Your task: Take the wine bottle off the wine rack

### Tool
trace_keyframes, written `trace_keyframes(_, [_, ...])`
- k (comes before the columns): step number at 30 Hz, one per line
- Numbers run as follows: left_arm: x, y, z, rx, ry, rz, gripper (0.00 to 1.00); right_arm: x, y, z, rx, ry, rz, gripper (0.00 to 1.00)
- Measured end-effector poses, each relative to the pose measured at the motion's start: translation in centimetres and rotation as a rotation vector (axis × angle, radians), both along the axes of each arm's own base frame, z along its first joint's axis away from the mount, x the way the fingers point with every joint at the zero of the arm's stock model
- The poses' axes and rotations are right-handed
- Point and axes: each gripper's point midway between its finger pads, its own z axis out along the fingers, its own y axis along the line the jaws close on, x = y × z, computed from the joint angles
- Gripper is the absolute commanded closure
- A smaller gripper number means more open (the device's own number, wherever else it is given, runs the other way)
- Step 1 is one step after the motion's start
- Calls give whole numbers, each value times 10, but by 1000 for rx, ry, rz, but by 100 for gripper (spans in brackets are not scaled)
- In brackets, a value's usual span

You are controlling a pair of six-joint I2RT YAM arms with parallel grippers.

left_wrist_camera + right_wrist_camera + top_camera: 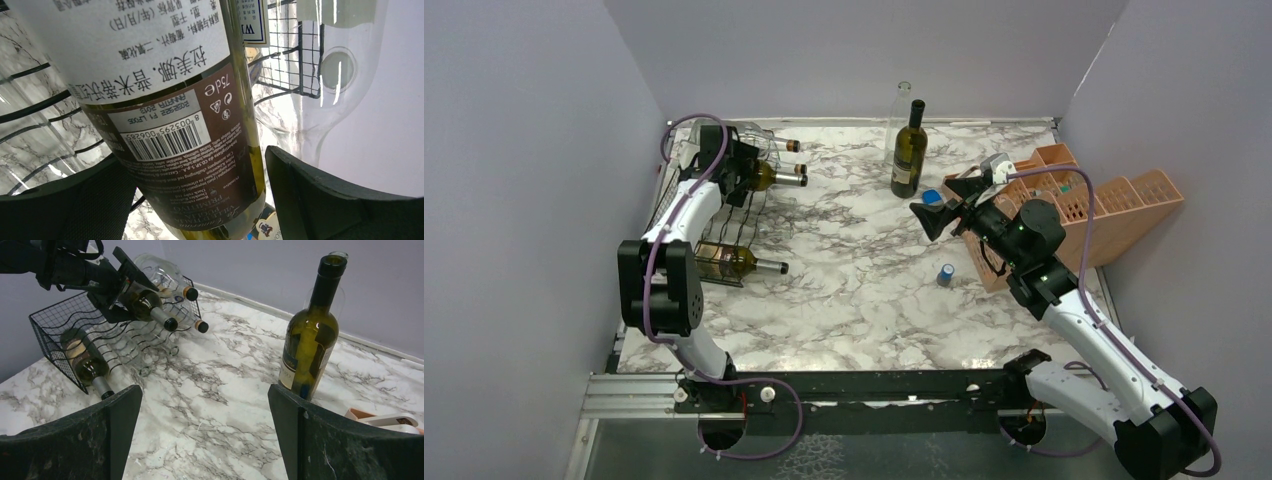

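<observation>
Left tool astride wine bottle, clear bottle alongside on wine rack

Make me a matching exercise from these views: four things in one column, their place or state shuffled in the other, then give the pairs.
Column 1
1. upright wine bottle
2. salmon crate
3. right tool
4. barcode-labelled bottle

Column 2
A. straddled by the left tool, on the wine rack
B. open and empty above the marble table
C. standing near the back wall, off the rack
D. at the table's right side, beside the right arm

Pairs: 1-C, 2-D, 3-B, 4-A
</observation>
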Motion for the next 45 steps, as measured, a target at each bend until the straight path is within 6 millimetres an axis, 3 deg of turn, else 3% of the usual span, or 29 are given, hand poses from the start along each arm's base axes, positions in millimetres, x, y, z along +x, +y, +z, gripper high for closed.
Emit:
trace_keyframes(6, [4, 0, -5, -1, -3, 0, 10, -1, 1, 0, -1, 2, 6, 1])
trace_keyframes(20, [-2, -4, -3, -46, -89, -11, 35, -7, 3, 2, -1, -3, 36, 0])
trace_keyframes(29, [-42, 3, 15, -41, -149, -9, 42, -6, 8, -7, -13, 22, 59, 0])
trace_keyframes(38, [-78, -8, 30, -41, -193, -97, 46, -3, 5, -7, 11, 45, 32, 0])
trace_keyframes(45, [-108, -9, 70, -23, -314, -121, 48, -4, 5, -11, 17, 67, 27, 0])
